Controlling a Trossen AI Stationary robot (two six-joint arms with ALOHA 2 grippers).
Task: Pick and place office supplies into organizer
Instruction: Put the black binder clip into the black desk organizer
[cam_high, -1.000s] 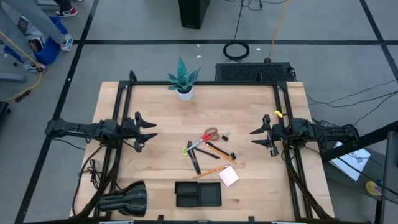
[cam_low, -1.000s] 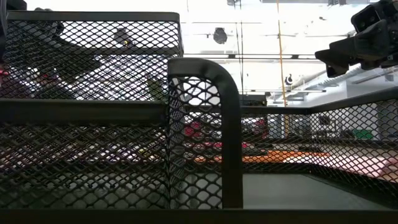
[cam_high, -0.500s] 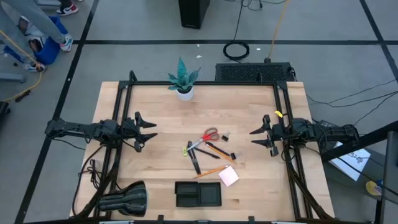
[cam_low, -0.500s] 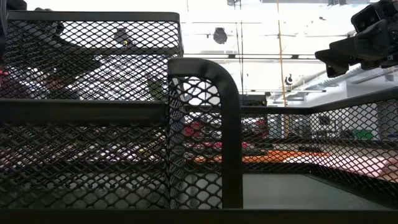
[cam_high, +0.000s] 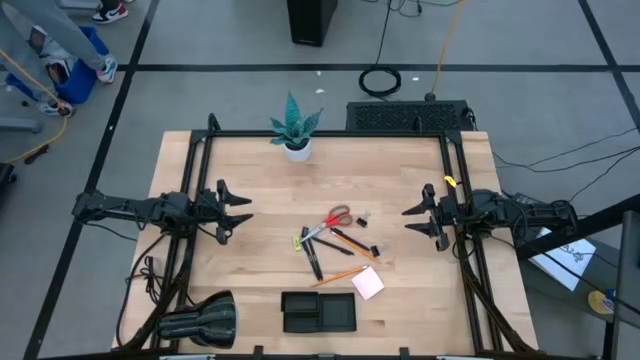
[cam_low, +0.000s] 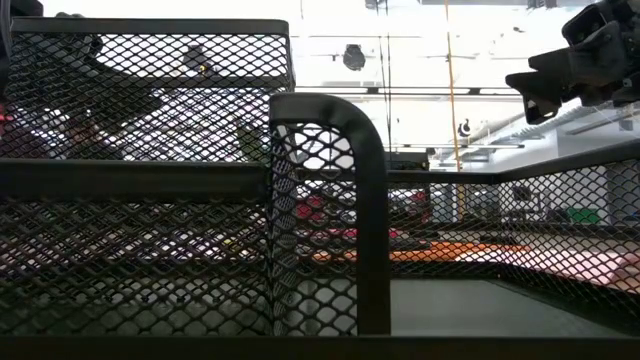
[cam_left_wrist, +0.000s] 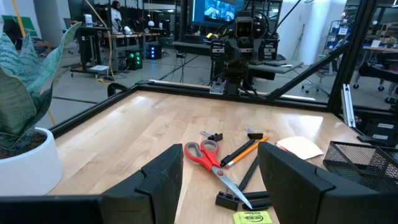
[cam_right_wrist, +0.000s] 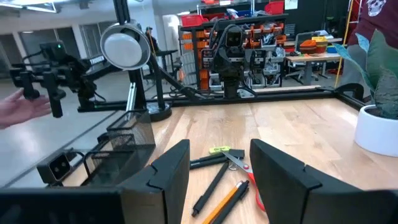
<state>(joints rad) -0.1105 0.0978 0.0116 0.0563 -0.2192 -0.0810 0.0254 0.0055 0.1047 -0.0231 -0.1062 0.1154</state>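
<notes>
Both tools hang above the worktop (cam_high: 250, 270) with fingers spread and empty, the left tool (cam_high: 236, 211) and right tool (cam_high: 418, 218) flanking the supplies. Scissors (cam_high: 331, 222), pens (cam_high: 314, 259), a pencil (cam_high: 343, 273) and the note pad (cam_high: 367, 282) lie clustered mid-worktop; the organizer (cam_high: 318, 311) sits at the near edge. Best to start with an outlying piece like the note pad, descending straight with fingers straddling it.
</notes>
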